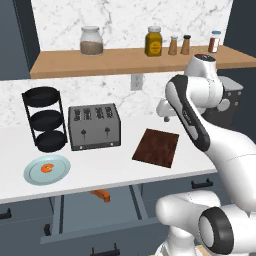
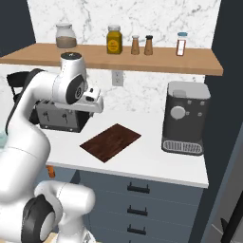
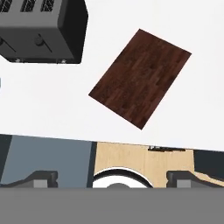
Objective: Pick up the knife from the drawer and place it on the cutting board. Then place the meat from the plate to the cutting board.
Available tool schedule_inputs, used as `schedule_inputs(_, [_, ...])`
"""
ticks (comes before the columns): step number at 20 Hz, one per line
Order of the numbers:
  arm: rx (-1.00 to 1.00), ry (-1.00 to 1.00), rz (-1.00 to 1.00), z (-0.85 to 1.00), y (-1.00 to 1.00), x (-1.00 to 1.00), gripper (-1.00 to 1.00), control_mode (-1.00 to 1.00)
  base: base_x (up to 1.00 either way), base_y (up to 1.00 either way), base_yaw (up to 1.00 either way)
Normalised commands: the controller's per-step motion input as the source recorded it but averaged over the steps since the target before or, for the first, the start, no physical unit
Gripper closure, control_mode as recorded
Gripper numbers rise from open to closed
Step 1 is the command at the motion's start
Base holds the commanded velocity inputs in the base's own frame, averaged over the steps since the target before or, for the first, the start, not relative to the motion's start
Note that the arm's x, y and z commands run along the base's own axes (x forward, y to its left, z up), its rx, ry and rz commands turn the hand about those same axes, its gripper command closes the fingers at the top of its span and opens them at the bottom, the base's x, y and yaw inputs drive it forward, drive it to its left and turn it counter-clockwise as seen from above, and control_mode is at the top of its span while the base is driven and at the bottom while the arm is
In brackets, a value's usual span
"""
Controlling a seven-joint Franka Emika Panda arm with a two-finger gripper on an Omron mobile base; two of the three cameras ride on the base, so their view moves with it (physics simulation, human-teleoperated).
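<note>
Counter: one cutting board [image 1: 156, 147], one toaster [image 1: 94, 126], one plate [image 1: 47, 169] with one meat [image 1: 48, 168], one three-tier rack [image 1: 45, 119], one coffee machine [image 2: 185, 117]. Drawer [image 1: 95, 212]: one knife [image 1: 101, 194]. Shelf [image 1: 130, 61]: two jars [image 1: 92, 40], three shakers [image 1: 173, 45].

Cutting board [image 1: 156, 147]: dark reddish-brown wood grain. Plate [image 1: 36, 175]: pale blue-green. Meat [image 1: 48, 168]: orange-red. Knife [image 1: 102, 194] handle: orange-brown. Drawer [image 1: 75, 212]: slate blue-grey. Toaster [image 1: 93, 126]: dark grey. Counter [image 1: 100, 167]: white.
</note>
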Motion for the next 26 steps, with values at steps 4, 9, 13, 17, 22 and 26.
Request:
schedule_inputs(4, [0.00, 0.00, 0.00, -0.53, -0.01, -0.38, -1.00, -1.00, 0.00, 0.00, 0.00])
schedule_inputs(9, [0.00, 0.00, 0.00, -0.52, 0.00, -0.30, -1.00, -1.00, 0.00, 0.00, 0.00])
schedule_inputs(13, [0.00, 0.00, 0.00, -0.18, 0.00, -0.02, -1.00, 1.00, 0.00, 0.00, 0.00])
schedule_inputs(17, [0.00, 0.00, 0.00, 0.00, 0.00, 0.00, -1.00, 1.00, -0.24, 0.00, 0.14])
schedule_inputs(22, [0.00, 0.00, 0.00, 0.00, 0.00, 0.00, -1.00, 1.00, -0.36, -0.09, 0.30])
schedule_inputs(26, [0.00, 0.00, 0.00, 0.00, 0.00, 0.00, -1.00, 1.00, -0.03, -0.40, 0.31])
